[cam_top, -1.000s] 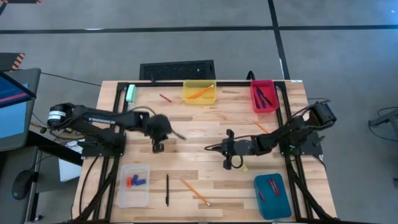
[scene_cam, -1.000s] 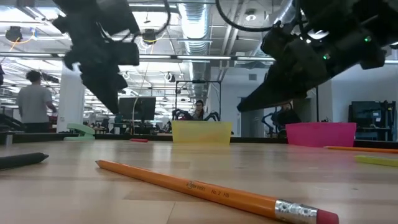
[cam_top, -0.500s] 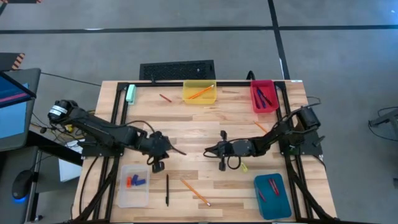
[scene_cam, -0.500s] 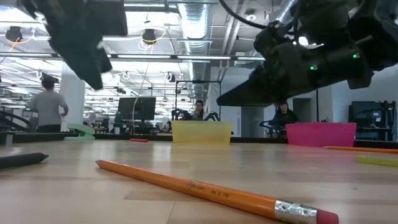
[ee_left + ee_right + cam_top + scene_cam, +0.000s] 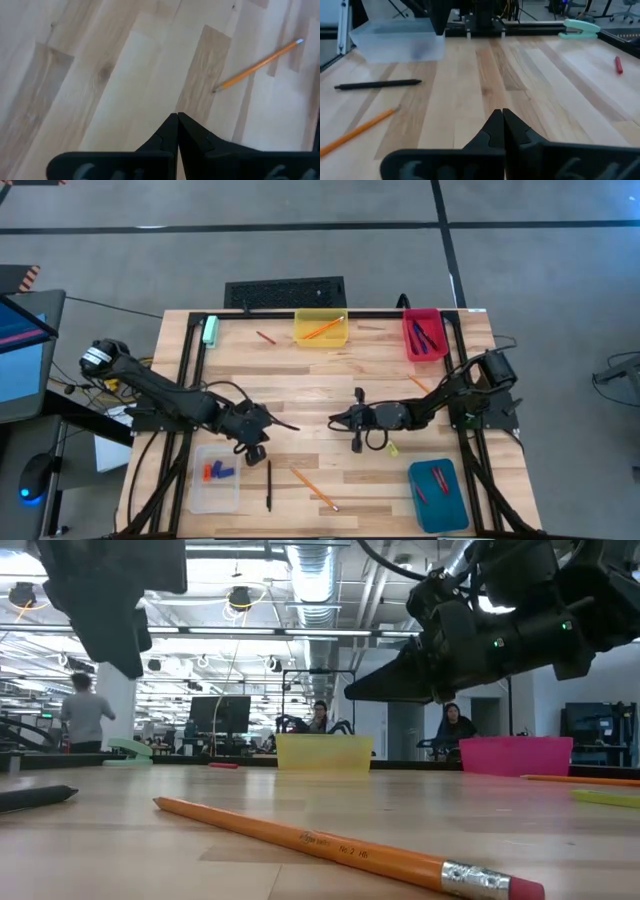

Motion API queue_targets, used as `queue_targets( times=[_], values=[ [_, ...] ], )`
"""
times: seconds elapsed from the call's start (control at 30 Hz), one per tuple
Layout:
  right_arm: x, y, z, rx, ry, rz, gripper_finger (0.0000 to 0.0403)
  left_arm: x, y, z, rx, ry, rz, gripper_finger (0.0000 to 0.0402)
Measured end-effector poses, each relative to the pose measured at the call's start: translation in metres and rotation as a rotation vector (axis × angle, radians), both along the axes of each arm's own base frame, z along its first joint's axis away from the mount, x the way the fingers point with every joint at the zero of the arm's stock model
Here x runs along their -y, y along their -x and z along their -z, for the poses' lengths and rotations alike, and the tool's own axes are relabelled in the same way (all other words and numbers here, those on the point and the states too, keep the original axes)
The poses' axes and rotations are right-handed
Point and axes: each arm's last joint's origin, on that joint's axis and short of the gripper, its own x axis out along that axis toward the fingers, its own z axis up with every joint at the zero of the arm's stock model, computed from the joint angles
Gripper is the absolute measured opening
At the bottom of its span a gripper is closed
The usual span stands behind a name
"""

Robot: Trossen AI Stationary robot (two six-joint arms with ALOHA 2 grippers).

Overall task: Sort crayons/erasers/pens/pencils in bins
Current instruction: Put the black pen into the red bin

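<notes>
Both grippers are shut and hold nothing. My left gripper [image 5: 263,438] hangs above the bare wood at mid-table, slanting down, its fingertips [image 5: 177,117] together. My right gripper [image 5: 333,420] faces it from the right, nearly level above the table [image 5: 352,695]. An orange pencil [image 5: 313,488] and a black pen [image 5: 268,485] lie flat near the front edge. A red crayon [image 5: 265,337] lies at the back, and a yellow eraser [image 5: 392,448] lies under my right arm. The clear bin [image 5: 216,477] holds blue and orange erasers.
The yellow bin [image 5: 321,329] with a pencil and the red bin [image 5: 424,335] with pens stand at the back. The teal bin [image 5: 437,493] with crayons is at the front right. A pale-green stapler [image 5: 210,330] sits back left. Another pencil [image 5: 420,384] lies by my right arm.
My left gripper has swung toward the table's near edge and rolled about its own line, staying shut. My right gripper has tipped up from slanting down to nearly level, staying about where it was.
</notes>
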Motion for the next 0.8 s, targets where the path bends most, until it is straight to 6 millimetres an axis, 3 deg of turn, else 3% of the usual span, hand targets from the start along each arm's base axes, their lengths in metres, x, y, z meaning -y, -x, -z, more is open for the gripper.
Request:
queue_targets(
  times=[0.1, 0.27, 0.47, 0.6, 0.8],
  values=[
    [0.0, 0.0, 0.0, -0.004, 0.008, -0.001, 0.0002, 0.005, -0.005, 0.008, -0.043, 0.001, 0.004, 0.0],
    [0.0, 0.0, 0.0, -0.002, 0.007, -0.001, 0.0002, 0.024, -0.029, 0.016, -0.123, -0.006, 0.021, 0.0],
    [0.0, 0.0, 0.0, -0.001, 0.008, -0.001, 0.0003, 0.047, -0.052, 0.027, -0.373, 0.116, -0.054, 0.0009],
    [0.0, 0.0, 0.001, -0.008, 0.021, -0.003, 0.0002, 0.063, -0.061, 0.035, -0.48, 0.174, -0.075, 0.0041],
    [-0.001, 0.001, 0.001, -0.008, 0.028, -0.009, 0.0003, 0.073, -0.07, 0.043, -0.441, 0.214, -0.206, 0.0114]
  ],
)
